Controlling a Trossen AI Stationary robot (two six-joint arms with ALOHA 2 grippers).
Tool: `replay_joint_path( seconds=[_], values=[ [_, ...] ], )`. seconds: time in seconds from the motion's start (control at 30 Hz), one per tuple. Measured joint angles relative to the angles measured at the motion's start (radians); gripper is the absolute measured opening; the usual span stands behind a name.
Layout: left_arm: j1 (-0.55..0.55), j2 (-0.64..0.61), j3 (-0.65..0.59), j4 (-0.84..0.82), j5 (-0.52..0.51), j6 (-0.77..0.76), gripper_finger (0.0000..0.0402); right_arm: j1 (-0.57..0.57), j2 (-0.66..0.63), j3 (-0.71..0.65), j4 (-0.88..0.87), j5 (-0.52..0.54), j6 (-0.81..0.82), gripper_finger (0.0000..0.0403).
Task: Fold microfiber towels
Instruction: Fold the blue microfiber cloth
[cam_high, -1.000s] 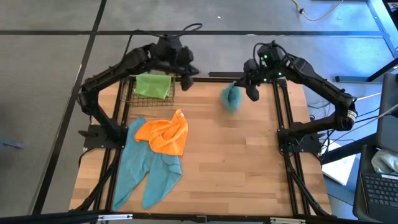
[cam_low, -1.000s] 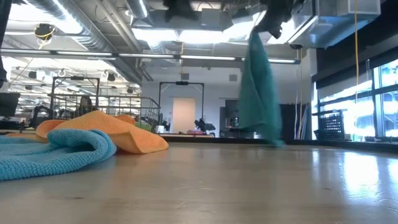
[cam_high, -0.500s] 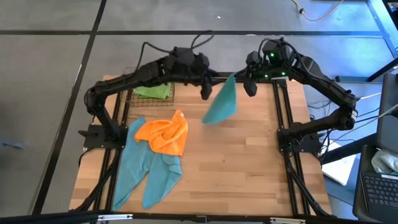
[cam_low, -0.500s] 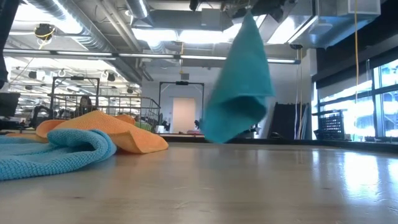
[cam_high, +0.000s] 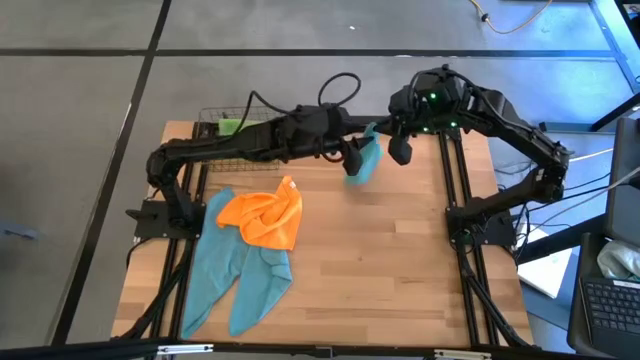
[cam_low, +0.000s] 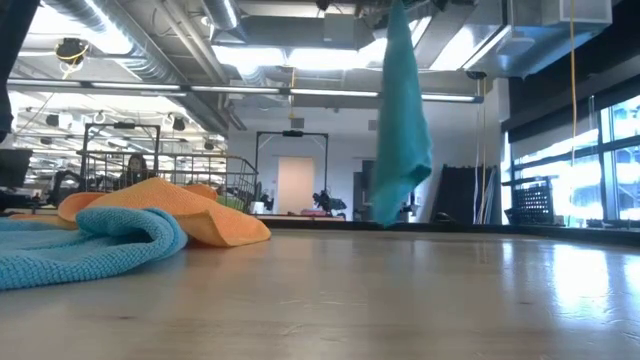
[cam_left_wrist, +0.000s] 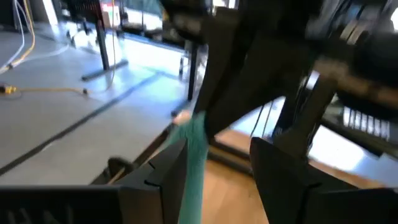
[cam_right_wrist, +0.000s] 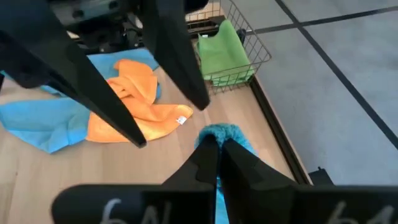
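No text, label, brand, number or sign can be read in any view, apart from a few white characters on the right gripper.

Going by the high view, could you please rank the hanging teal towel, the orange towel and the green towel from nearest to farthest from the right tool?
From the right tool:
1. Hanging teal towel, pinched in it.
2. Orange towel, on the table's left half.
3. Green towel, in the far-left wire basket.
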Motion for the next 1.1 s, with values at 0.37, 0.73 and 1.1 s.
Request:
replay_joint_path(
  seconds=[0.37, 0.73, 1.1],
  values=[
    [-0.030, 0.000, 0.000, 0.009, -0.073, 0.021, 0.0167, 0.034, 0.040, 0.040, 0.008, 0.012, 0.004, 0.0012],
    [-0.074, 0.017, 0.002, -0.033, -0.335, 0.178, 0.0165, 0.058, 0.037, 0.040, 0.071, 0.027, 0.057, 0.0012],
    [-0.062, 0.021, 0.002, -0.039, -0.381, 0.156, 0.0164, 0.068, 0.037, 0.040, 0.060, 0.064, 0.060, 0.0012]
  ],
)
